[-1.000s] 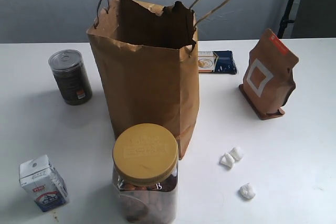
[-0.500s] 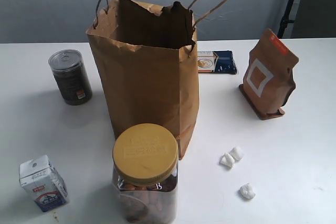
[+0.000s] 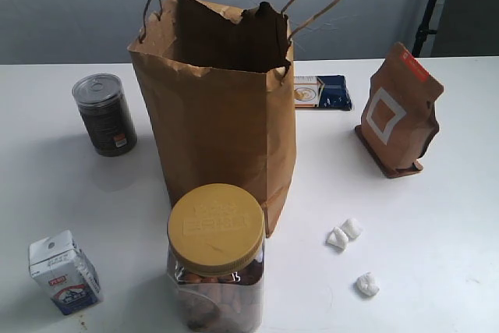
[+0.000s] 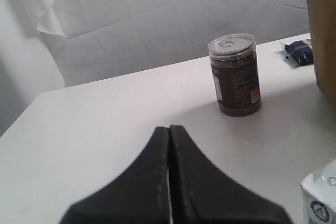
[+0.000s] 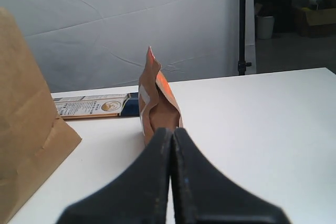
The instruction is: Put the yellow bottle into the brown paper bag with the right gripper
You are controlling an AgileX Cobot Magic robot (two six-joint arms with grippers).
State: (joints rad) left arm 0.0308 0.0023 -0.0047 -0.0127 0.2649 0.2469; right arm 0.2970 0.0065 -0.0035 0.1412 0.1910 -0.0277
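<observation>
- Although the job is mine to finish, I cannot find the yellow bottle in any view: it is not on the table (image 3: 437, 216), not in my grasp, and not showing above the rim of the brown paper bag (image 3: 222, 130).
- My right tool (image 5: 171, 132) is fully closed, its two fingers pressed together along their whole length, with nothing between them. It is held well above the table, pointing at the brown pouch (image 3: 398, 115), with the bag off to one side.
- My left tool (image 4: 169, 129) is closed and empty as well, aimed towards the dark can (image 3: 105, 115).
- Judging from this, the bottle is most likely inside the bag already and the placing is done. I cannot confirm it, because the exterior view shows only the dark upper inner wall of the bag and not its floor.
- If that reading is right, little or nothing is left beyond keeping my arm clear of the bag. If it is wrong, the whole pick and drop remains.
- Which way the bottle points and how its long axis lies I cannot tell, since it is hidden.
- The bag stands upright with its long axis vertical, its torn mouth open upwards and both cord handles rising above the rim.
- Just in front of the bag stands the round yellow-lidded jar (image 3: 216, 228), which is not my target. A small carton (image 3: 65, 272), a flat blue packet (image 3: 321, 91) and some white lumps (image 3: 343, 233) lie well apart from it.
</observation>
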